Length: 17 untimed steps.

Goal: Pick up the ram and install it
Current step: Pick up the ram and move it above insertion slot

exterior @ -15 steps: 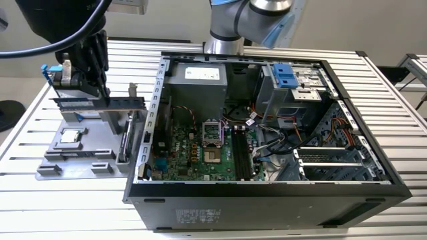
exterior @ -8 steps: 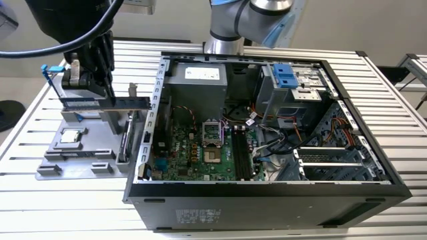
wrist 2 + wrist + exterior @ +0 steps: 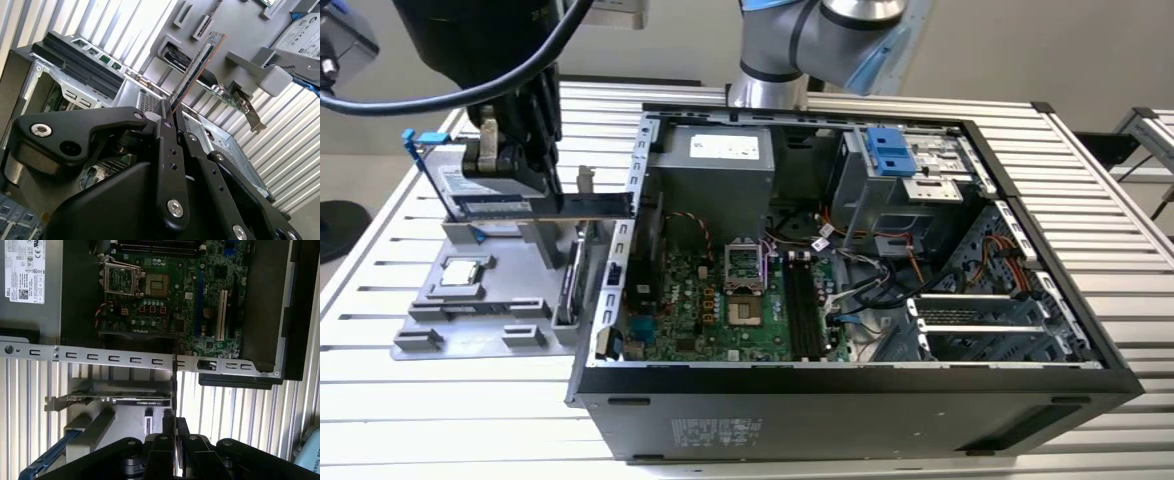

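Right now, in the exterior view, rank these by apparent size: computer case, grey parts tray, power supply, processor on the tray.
Largest to smallest:
1. computer case
2. grey parts tray
3. power supply
4. processor

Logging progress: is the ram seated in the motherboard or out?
Out: the gripper holds the ram above the grey tray, beside the case.
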Motion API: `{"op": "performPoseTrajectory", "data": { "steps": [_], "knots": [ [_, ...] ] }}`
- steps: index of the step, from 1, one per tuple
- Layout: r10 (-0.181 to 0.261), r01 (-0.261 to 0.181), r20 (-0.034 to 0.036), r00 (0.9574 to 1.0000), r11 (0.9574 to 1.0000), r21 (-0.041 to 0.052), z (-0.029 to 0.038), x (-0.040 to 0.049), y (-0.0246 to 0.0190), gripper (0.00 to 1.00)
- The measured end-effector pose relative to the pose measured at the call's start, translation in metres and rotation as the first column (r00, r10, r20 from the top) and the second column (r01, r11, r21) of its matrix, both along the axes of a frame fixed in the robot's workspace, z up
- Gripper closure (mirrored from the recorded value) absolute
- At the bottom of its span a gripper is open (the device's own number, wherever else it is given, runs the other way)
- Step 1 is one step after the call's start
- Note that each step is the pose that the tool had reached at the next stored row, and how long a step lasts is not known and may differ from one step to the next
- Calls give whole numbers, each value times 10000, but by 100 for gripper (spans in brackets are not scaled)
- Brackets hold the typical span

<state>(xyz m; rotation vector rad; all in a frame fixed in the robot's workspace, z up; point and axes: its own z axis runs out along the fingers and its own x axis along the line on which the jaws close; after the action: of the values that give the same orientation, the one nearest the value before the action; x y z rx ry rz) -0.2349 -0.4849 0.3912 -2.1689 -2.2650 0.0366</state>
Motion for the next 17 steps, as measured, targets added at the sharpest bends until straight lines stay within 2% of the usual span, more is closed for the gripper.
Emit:
{"op": "performPoseTrajectory", "data": {
  "steps": [17],
  "knots": [
    [0, 0, 1, 10000, 10000, 0, 0, 200, 6, 100]
  ]
}}
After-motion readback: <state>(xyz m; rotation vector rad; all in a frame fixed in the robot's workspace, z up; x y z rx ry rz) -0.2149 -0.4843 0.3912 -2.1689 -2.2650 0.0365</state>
